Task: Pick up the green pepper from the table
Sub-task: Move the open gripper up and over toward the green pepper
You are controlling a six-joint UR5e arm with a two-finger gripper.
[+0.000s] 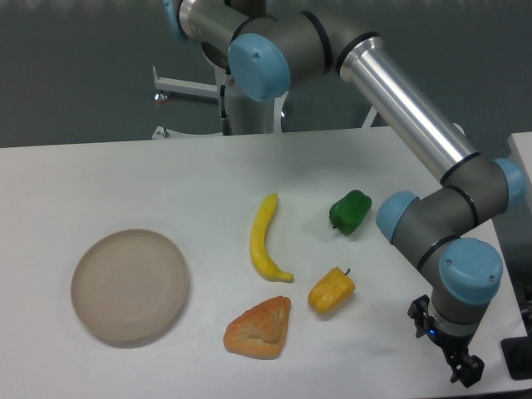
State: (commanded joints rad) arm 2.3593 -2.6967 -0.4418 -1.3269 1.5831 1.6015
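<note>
The green pepper [350, 212] is small, glossy and dark green, and it lies on the white table [166, 183] right of centre. My gripper [443, 347] hangs low at the table's front right corner, well to the right of the pepper and nearer the camera. Its two black fingers [465, 371] stand apart, open, with nothing between them. The arm's forearm passes just right of the pepper without touching it.
A yellow-orange pepper [331, 292] lies in front of the green one. A banana [266, 239] is to its left and a piece of bread [260, 327] is near the front edge. A round beige plate [130, 285] sits at the left.
</note>
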